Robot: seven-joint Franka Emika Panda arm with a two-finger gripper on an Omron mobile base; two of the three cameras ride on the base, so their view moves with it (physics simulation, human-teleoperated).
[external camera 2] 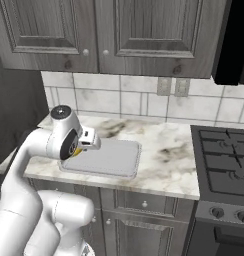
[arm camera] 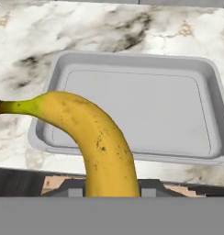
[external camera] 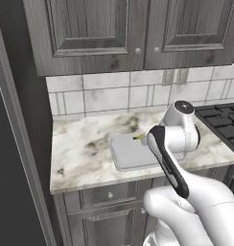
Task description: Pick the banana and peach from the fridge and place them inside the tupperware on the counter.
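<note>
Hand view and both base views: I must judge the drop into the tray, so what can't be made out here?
- Curved yellow banana: its lower end is cut off at the bottom of the hand view, so the contact with the tool is hidden.
- Tool: the white arm's wrist covers it in the left base view.
- Shallow light-grey rectangular tupperware: the arm hides its right part in the left base view.
- Marbled stone counter: the arm covers its left end in the right base view.
</note>
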